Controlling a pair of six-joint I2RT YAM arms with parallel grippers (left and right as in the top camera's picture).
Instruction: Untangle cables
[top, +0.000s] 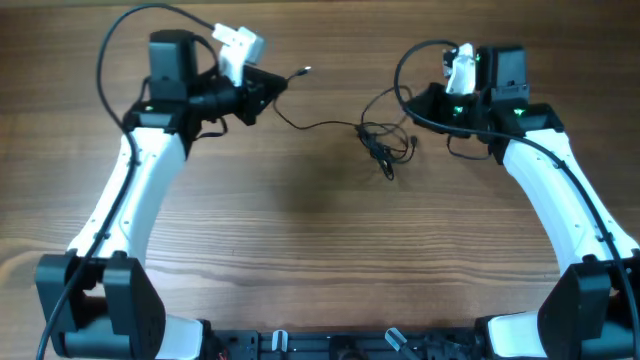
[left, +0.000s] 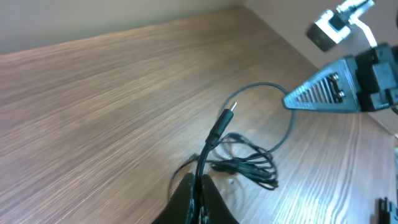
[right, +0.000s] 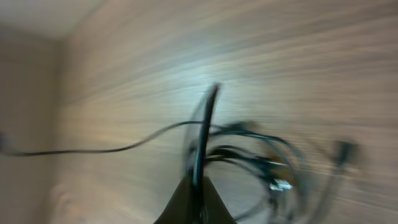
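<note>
On the left of the wooden counter (top: 300, 250), my left tool (left: 198, 190) has its fingers pressed together, pinching one thin black strand of the cables (top: 380, 145) a little below its end. From my left wrist, that strand rises out of the fingertips and ends in a small silver plug tip (left: 231, 111) pointing up and away, clear of the wood. In the overhead view, the same strand leaves my left tool and runs rightward in a shallow sagging line across the bare wood to the middle of the counter. There the cables gather in a small loose knot (top: 378, 143) of black loops and curls lying flat, with a short tail poking out towards the near side. The knot lies between my two arms, nearer the right one. Further right, my right tool (right: 196, 190) is also pressed together on a thin black strand, which stands up from the fingertips. The right wrist view is blurred, but it shows the tangle of loops just beyond the fingers and one long strand trailing off to the left.
</note>
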